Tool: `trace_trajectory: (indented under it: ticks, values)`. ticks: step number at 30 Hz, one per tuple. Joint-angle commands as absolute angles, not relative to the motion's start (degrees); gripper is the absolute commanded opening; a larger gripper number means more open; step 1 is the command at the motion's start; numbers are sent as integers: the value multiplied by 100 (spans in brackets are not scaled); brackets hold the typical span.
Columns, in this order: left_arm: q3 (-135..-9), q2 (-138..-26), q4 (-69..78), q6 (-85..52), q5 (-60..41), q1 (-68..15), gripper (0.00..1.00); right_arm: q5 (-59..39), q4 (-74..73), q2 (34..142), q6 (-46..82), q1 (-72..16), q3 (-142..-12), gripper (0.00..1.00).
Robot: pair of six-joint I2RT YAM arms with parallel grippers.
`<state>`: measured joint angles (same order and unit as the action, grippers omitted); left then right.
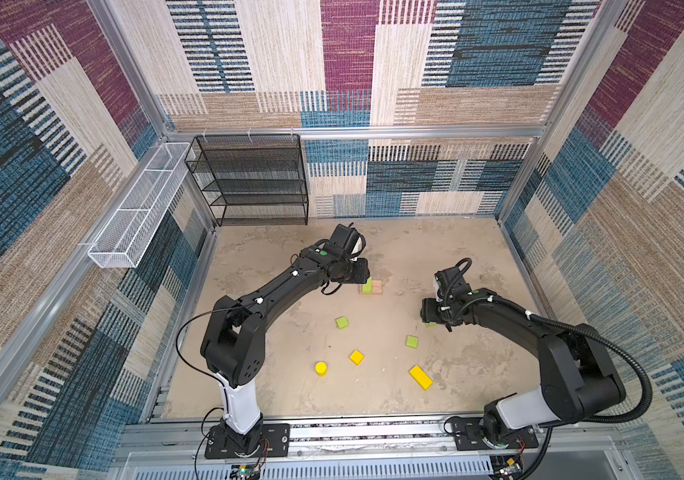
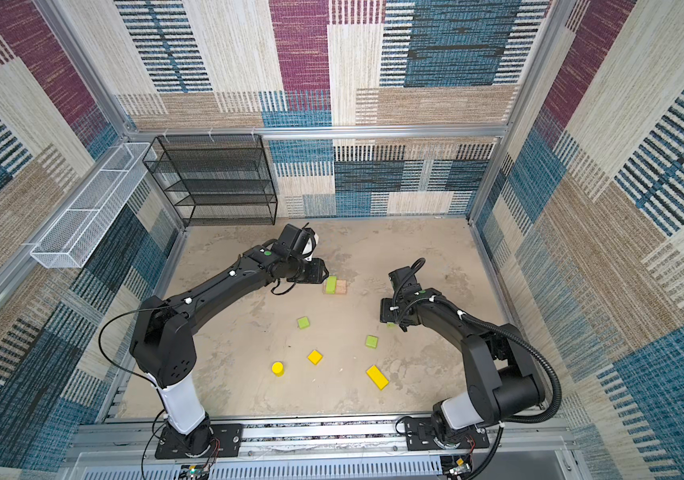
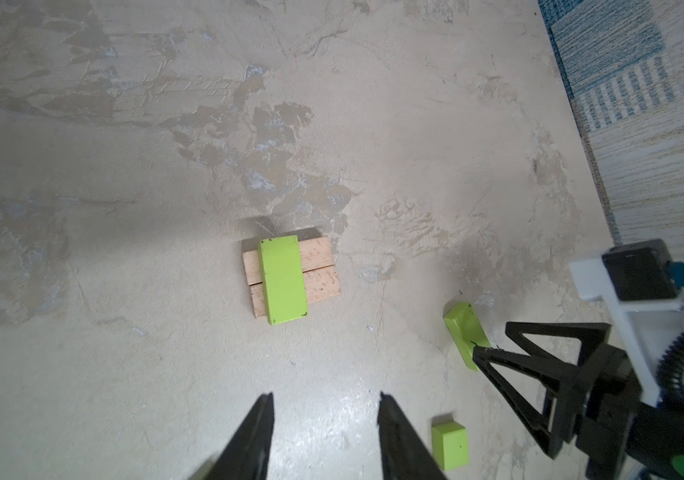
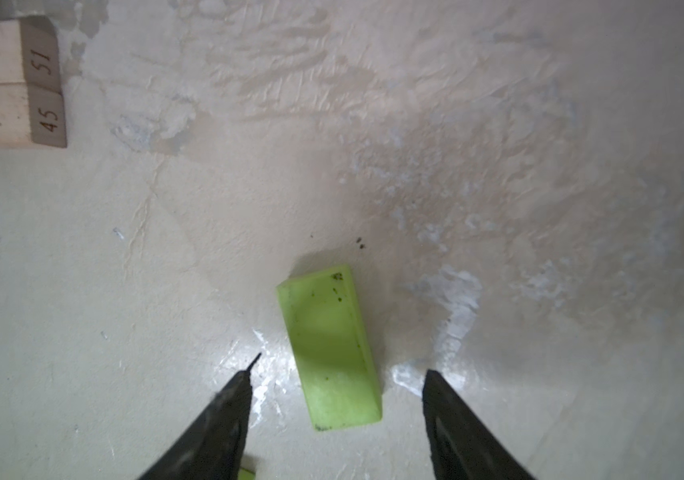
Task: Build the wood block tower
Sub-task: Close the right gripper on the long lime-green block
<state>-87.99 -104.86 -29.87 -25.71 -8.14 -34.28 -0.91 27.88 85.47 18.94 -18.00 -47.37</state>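
A: Quick, biggest first.
B: Black wire-mesh shelf, back-left of the two flat tan wooden planks in both top views. Use the planks as your landmark: side by side, touching, flat on the mottled beige tabletop.
A: Claws?
B: Your left gripper is released, jaws apart with nothing between, near the planks but clear of them. Your right gripper is released too, off to the planks' right. Its jaws stand either side of the loose long lime-green block, which lies flat on the tabletop with a gap on both sides.
A: Tower?
B: One layer up. The stacked long lime-green block lies crosswise over both planks, toward one end.
A: The rest?
B: All loose, all nearer your arm bases than the planks.
- Long yellow bar: farthest, to the right.
- Near lime-green cube: closest to the planks.
- Far lime-green cube: further right.
- Yellow cube: beyond both.
- Short yellow cylinder: upright, beside the yellow cube.
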Motion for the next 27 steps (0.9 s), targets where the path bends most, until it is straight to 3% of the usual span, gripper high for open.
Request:
trace_trajectory:
  ticks: [1, 9, 23, 27]
  values:
    - [-8694, -10381, -2713, -2678, -939, -3385, 45, 0, 2777, 8701, 1836, -1850, -4846, 67]
    - [-8557, -10354, -2739, -2713, -947, -3204, 45, 209, 2937, 9027, 1776, -1987, -5045, 64]
    - [-8480, -10371, -2610, -2790, -1134, -3118, 44, 310, 3017, 9199, 1845, -2165, -5132, 43]
    - [-8469, -10372, -2602, -2799, -1143, -3107, 44, 368, 3050, 9231, 1871, -2183, -5176, 31]
